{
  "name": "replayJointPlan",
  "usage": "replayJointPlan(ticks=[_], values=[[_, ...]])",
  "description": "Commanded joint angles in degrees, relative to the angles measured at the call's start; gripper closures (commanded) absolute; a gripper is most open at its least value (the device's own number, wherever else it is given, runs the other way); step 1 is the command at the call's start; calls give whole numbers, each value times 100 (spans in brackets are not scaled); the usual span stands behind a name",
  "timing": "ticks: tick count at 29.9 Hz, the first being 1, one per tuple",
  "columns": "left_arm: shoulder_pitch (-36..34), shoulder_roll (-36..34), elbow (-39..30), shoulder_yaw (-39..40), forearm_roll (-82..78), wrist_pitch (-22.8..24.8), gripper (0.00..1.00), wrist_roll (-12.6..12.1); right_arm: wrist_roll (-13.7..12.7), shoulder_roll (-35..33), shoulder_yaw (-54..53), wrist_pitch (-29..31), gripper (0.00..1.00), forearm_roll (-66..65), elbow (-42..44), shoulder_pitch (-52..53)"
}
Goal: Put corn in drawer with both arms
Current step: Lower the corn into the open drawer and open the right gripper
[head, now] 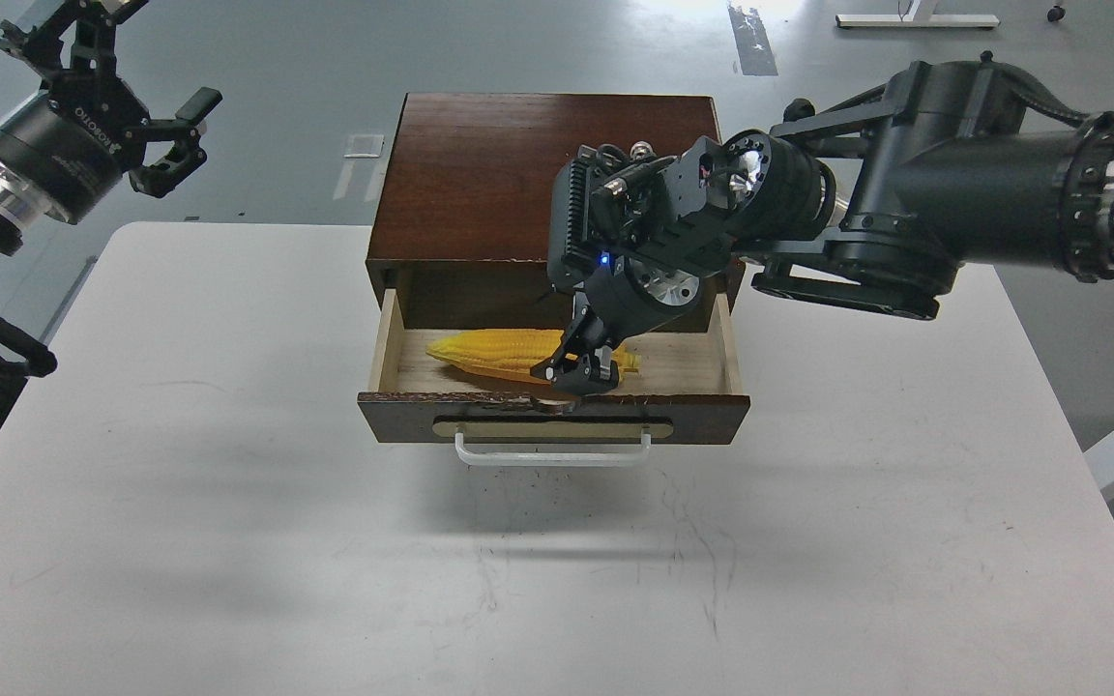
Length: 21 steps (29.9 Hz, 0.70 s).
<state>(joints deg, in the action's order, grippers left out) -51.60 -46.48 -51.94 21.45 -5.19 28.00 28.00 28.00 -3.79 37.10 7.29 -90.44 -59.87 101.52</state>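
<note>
With the near stretch of the white desk [557,580] bare but for faint scuffs, the first thing met is the drawer [553,418], pulled out toward the viewer, its white bar handle [553,454] hanging off the dark front. Inside, on the pale wood floor, lies the corn [494,353], lengthways across the drawer, its pointed end toward the left wall and its blunt end showing just right of the right claw [576,372].

That right claw reaches down into the drawer over the corn's right part, fingertips low against the cob. From above the fingers look close around it, but whether they pinch it or have just let go I cannot tell; the dark parts run together. My judgement is that the placing is nearly done and drawing the arm clear is the next step. To do it well, the fingers should be fully parted before the arm rises, and the lift should go straight up, clear of the chipped front edge and the cabinet [557,174] overhang behind, so the corn is neither dragged nor rolled. After that the drawer is open and would probably need pushing in.

Farther back and off to the left, the left claw [170,135] hangs in the air above the desk's far corner, well apart from the drawer, its fingers spread and holding nothing.
</note>
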Motion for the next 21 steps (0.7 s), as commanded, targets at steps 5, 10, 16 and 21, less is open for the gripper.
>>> replayJointPlan(ticks=[5,10,16,21], values=[[0,8,0,-1,0,0,1,0,0,-95,-132,-8,23,61,-34,139],[0,-10,0,26,0,0,1,0,0,-543,-571,18,8,982,-60,579],[0,-1,0,52,0,0,1,0,0,-1352,-1082,71,1,2592,-34,799],[0,52,-9,52,0,0,1,0,0,-2318,-1363,71,0,4322,-42,404]])
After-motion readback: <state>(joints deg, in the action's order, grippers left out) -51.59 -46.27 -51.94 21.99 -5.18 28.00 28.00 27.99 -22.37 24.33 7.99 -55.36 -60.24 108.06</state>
